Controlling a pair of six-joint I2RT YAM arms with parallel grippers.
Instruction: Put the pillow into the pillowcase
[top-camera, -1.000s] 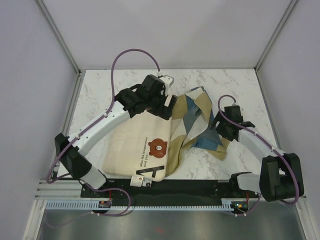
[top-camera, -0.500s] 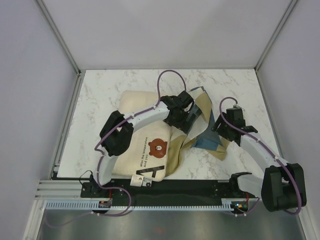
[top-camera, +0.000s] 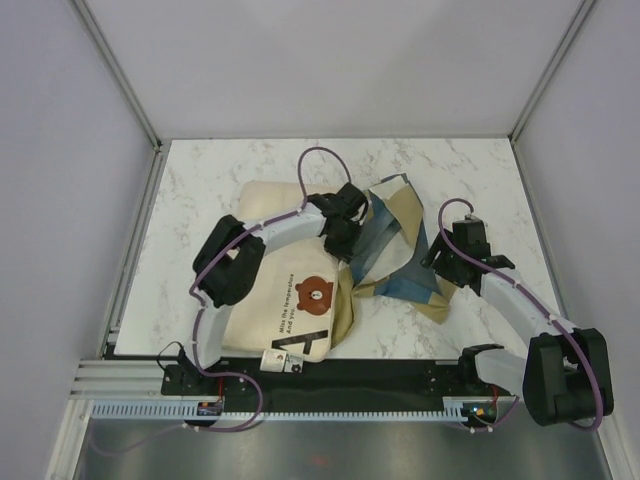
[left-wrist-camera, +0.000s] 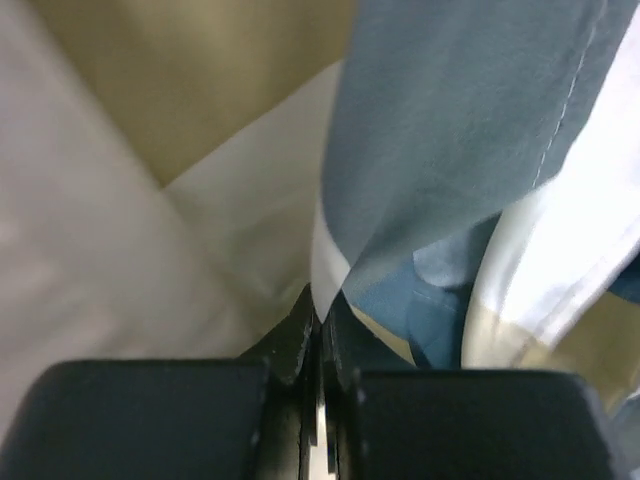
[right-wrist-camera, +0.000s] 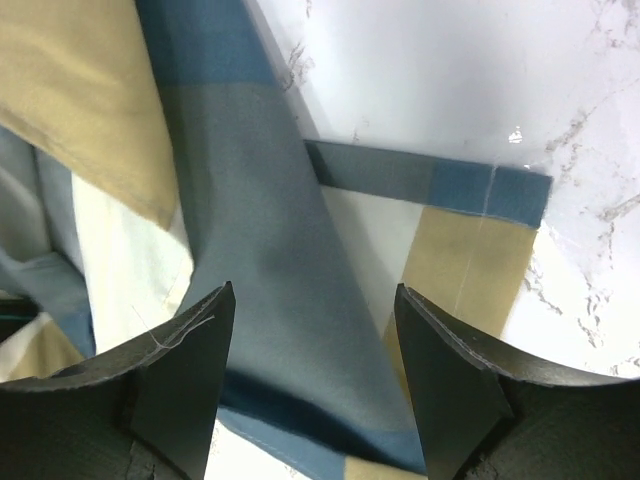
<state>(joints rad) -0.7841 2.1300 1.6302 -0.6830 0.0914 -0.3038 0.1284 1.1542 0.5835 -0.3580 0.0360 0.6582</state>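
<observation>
Pillow (top-camera: 265, 295) flat on marble table (top-camera: 200, 190), left of centre, bear face up. Pillowcase (top-camera: 395, 255) crumpled just right of it, overlapping pillow's right edge. Left gripper (left-wrist-camera: 320, 318) pressed together, pinching fold of pillowcase. Right gripper (right-wrist-camera: 312, 292) spread wide over blue cloth, gripping nothing.

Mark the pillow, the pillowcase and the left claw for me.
pillow (top-camera: 255, 322): top external view, bare cream face left of the text.
pillowcase (right-wrist-camera: 260, 290): right wrist view, middle blue block.
left claw (left-wrist-camera: 320, 322): left wrist view, fingertips pinched on cloth.
</observation>
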